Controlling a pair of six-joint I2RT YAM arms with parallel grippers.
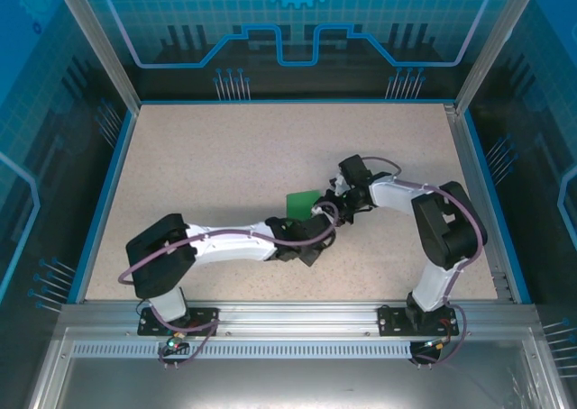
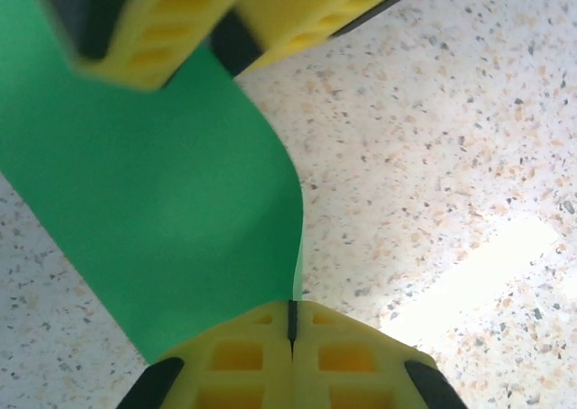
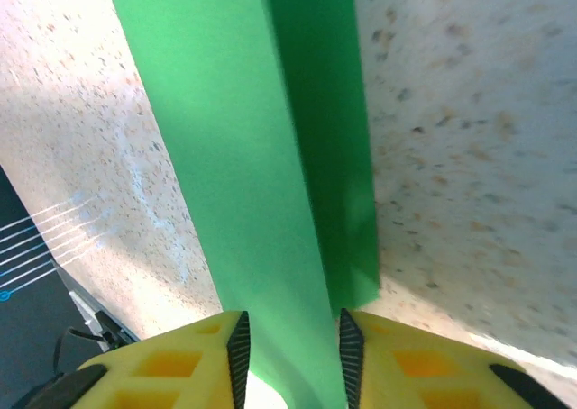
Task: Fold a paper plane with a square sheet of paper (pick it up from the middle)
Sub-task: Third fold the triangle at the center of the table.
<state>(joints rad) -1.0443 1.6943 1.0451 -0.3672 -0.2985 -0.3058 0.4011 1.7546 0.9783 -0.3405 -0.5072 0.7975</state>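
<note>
The square sheet of paper (image 1: 300,202), bright green, is lifted in a bend above the speckled table near the middle, between both grippers. In the left wrist view the sheet (image 2: 162,211) curves down to my left gripper (image 2: 290,314), whose yellow fingers are shut on its edge. In the top view the left gripper (image 1: 322,213) and the right gripper (image 1: 336,205) meet at the paper's right side. In the right wrist view the folded sheet (image 3: 252,157) runs between the fingers of my right gripper (image 3: 288,350), whose jaws stand apart around it. The right gripper's fingers (image 2: 162,31) show blurred at the top of the left wrist view.
Beige speckled tabletop (image 1: 225,157) stretches around the arms, bordered by a blue rim and aluminium frame posts (image 1: 95,40). A metal rail (image 1: 288,314) with both arm bases runs along the near edge.
</note>
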